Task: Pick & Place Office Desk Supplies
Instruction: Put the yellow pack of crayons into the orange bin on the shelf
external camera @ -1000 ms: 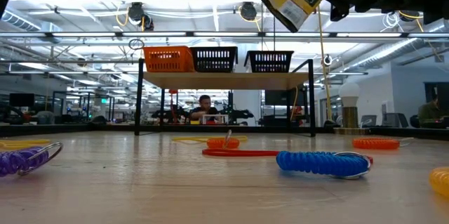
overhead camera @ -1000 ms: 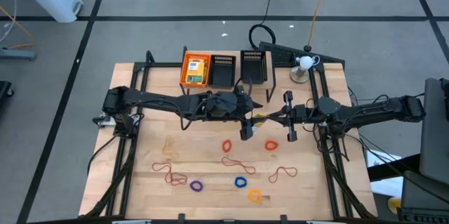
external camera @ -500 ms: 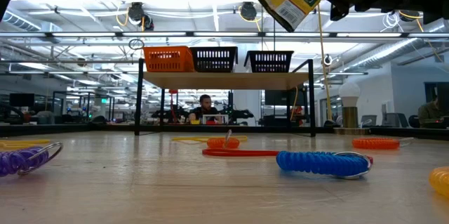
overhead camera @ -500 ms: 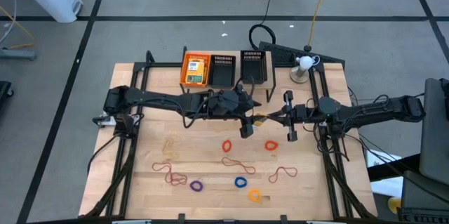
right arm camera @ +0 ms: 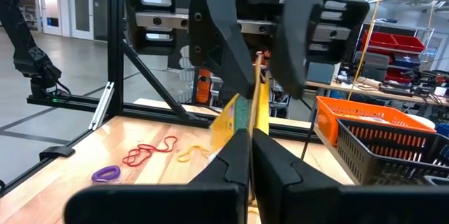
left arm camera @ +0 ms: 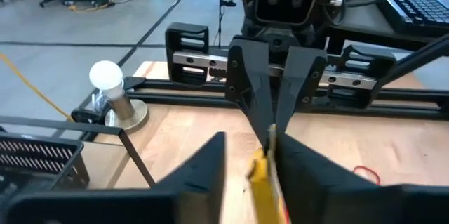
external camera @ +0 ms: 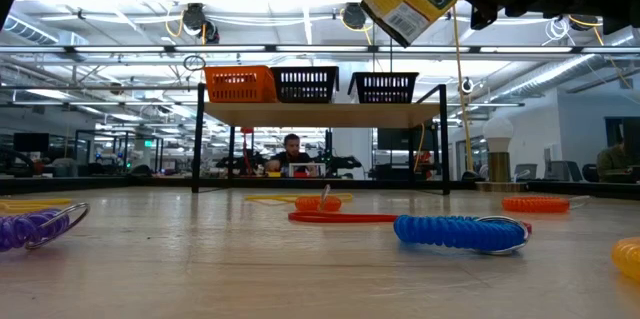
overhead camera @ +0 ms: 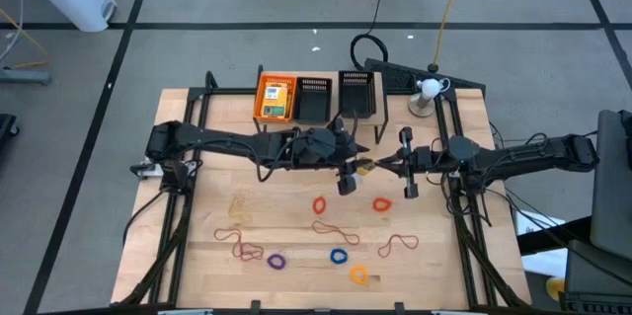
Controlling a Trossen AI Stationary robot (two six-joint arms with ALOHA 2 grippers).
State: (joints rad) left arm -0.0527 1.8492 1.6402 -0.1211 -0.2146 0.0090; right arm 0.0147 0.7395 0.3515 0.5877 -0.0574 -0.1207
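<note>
A flat yellow packet with a green label [overhead camera: 364, 167] [external camera: 410, 4] hangs high over the table's middle between my two grippers. My right gripper [right arm camera: 250, 147] [overhead camera: 378, 166] comes in from the right and is shut on it. My left gripper [left arm camera: 249, 147] [overhead camera: 353, 168] reaches in from the left, its fingers on either side of the packet's other end. On the table lie red [overhead camera: 319, 204], orange [overhead camera: 382, 202], blue [overhead camera: 339, 256] and purple [overhead camera: 276, 260] rings and thin rubber-band loops [overhead camera: 336, 228]. My right gripper pinches the packet's edge [left arm camera: 272, 138] between its two fingers, coming level from the table's right. The packet stands edge-up and tilted, lifted clear of the table. My left gripper has one finger [left arm camera: 298, 171] against the packet's side [left arm camera: 265, 182]. A gap shows between the other finger and the packet.
At the far edge a raised shelf carries an orange mesh tray [overhead camera: 276, 98] with a packet in it and two black mesh trays [overhead camera: 314, 101] [overhead camera: 357, 93]. A small lamp [overhead camera: 427, 93] stands at the far right. More loops [overhead camera: 235, 241] [overhead camera: 398, 244] and an orange ring [overhead camera: 358, 275] lie near the front.
The packet has tipped a little further over while staying lifted between the two grippers. Both arms have kept their places.
</note>
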